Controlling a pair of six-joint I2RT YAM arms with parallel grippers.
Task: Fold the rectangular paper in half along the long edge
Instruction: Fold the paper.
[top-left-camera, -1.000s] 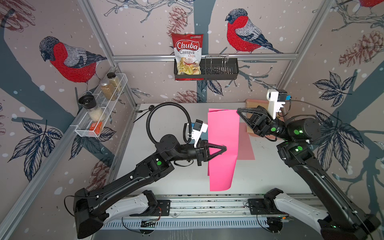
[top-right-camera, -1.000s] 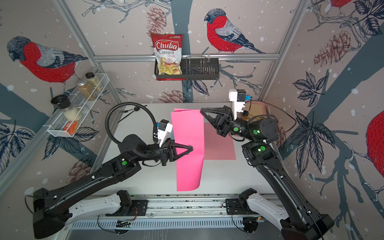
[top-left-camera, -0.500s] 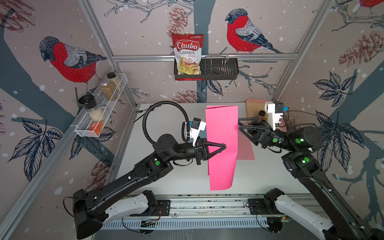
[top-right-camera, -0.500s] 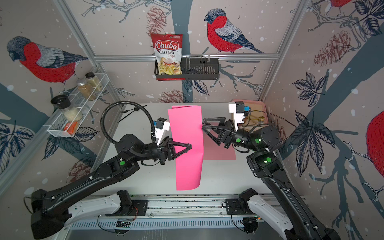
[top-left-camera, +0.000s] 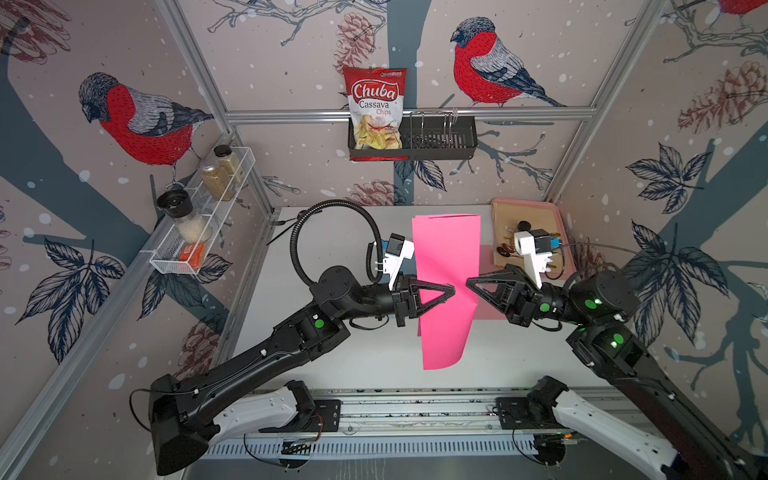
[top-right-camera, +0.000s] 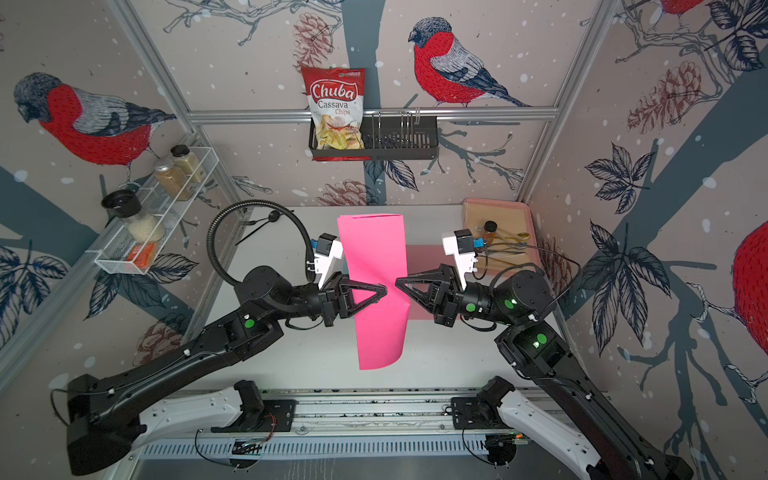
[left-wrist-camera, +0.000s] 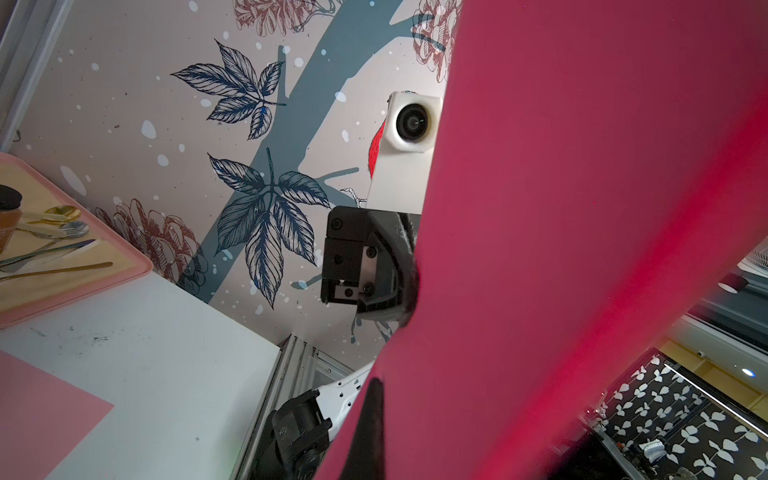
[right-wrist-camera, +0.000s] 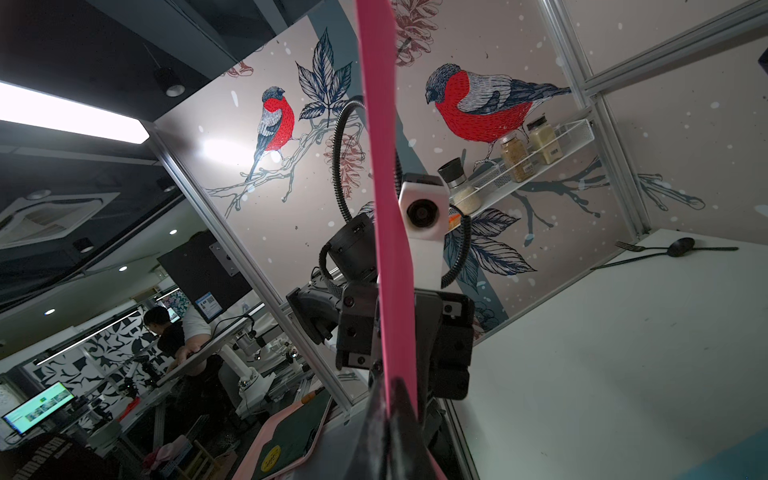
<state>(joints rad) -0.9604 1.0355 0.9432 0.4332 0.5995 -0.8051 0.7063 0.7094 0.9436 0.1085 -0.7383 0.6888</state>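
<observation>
Both arms meet in mid-air over the table (top-left-camera: 332, 361). The paper (top-left-camera: 446, 253) hangs between them, lifted clear of the surface, with its long side running from the back wall toward the rail.

Your left gripper (top-left-camera: 452, 289) comes in from one long side, jaws together on the sheet about halfway along. Your right gripper (top-left-camera: 468, 283) faces it almost tip to tip from the other side. The right wrist view shows the paper edge-on, running straight into its closed jaws, so that one is clamped on it too.

The far end shows two layers, so the sheet looks doubled lengthways already, but only loosely: the near end curls and no sharp crease shows. I can't tell which long side carries the bend.

So by my reading you're mid-fold, with the halves together and the crease not yet set. Next, bring it down flat on bare table, clear of the pale sheet (top-right-camera: 422, 257) lying below and the tray (top-left-camera: 525, 203) at the back. Match the long edges, then press along the bend. Watch those two pinches so close together: they may twist the paper and let the free ends slip out of line.
</observation>
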